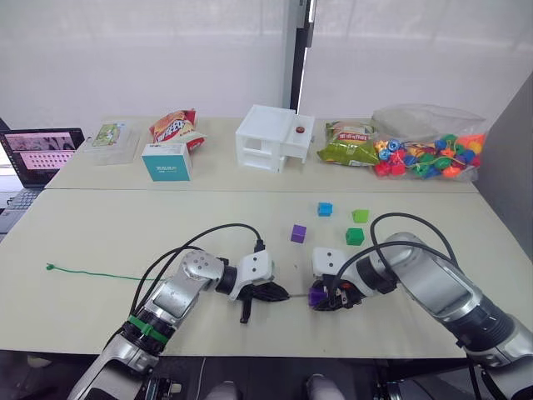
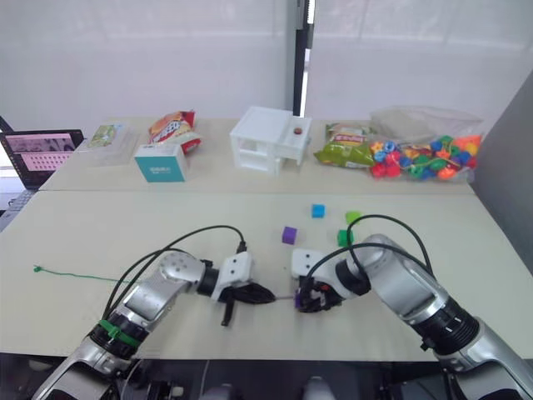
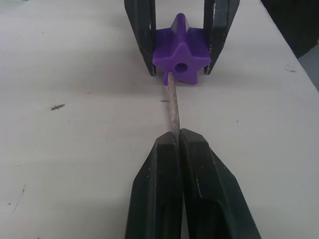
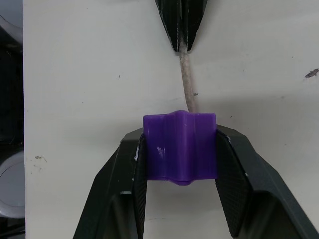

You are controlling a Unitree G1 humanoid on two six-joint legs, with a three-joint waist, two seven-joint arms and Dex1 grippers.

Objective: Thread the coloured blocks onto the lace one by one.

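My right gripper [image 1: 326,298] is shut on a purple block [image 1: 317,296] near the table's front edge; its fingers [image 4: 234,164] clamp the block [image 4: 180,147] on both sides. Facing it, my left gripper [image 1: 281,292] is shut on the lace's stiff greyish tip [image 3: 173,104]. The tip's end touches the block's face [image 3: 181,55] just beside its hole. The green lace [image 1: 92,273] trails off to the left across the table. Loose behind lie a second purple block [image 1: 298,233], a blue one [image 1: 325,209], a lime green one [image 1: 360,216] and a darker green one [image 1: 355,237].
Along the back stand a laptop [image 1: 40,154], a clear container [image 1: 111,140], a teal box [image 1: 166,161], snack bags [image 1: 175,127], a small white drawer cabinet [image 1: 273,137] and a bag of bright beads [image 1: 429,150]. Black cables [image 1: 225,229] loop over both arms.
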